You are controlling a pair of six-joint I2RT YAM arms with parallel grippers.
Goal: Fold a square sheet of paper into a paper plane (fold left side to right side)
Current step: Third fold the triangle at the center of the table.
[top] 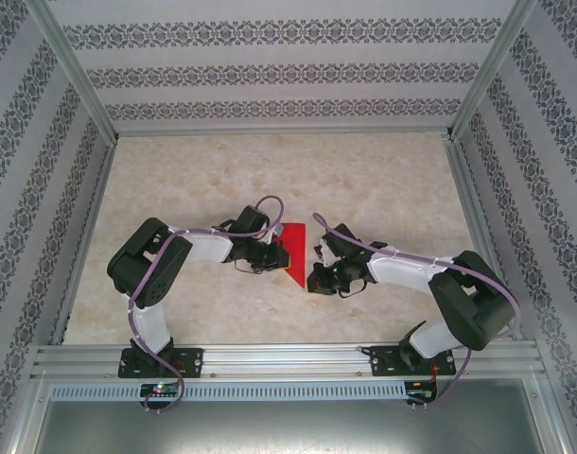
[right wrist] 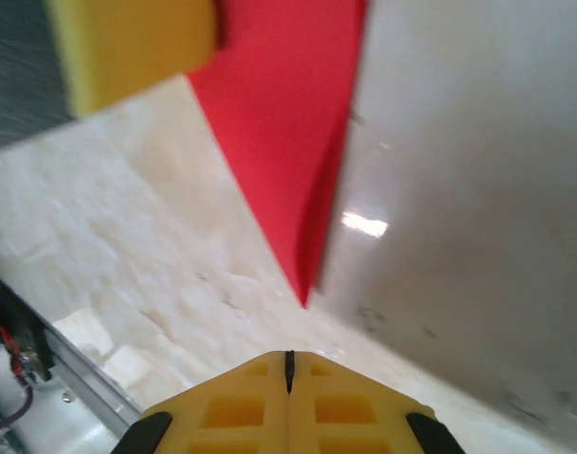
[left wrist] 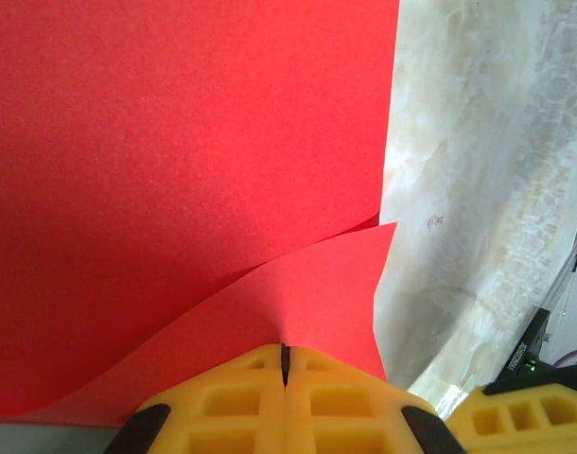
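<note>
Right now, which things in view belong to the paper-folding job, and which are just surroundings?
Part of the job:
- red paper
- left gripper, shut, over the paper
- right gripper, shut, just short of the paper's pointed tip

Just surroundings:
- table
- patterned walls
- metal rail

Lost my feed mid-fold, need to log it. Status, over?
Left claw shut on lifted flap of red paper sheet. Right claw shut, empty, short of its pointed corner. Nothing seen blocking.
</note>
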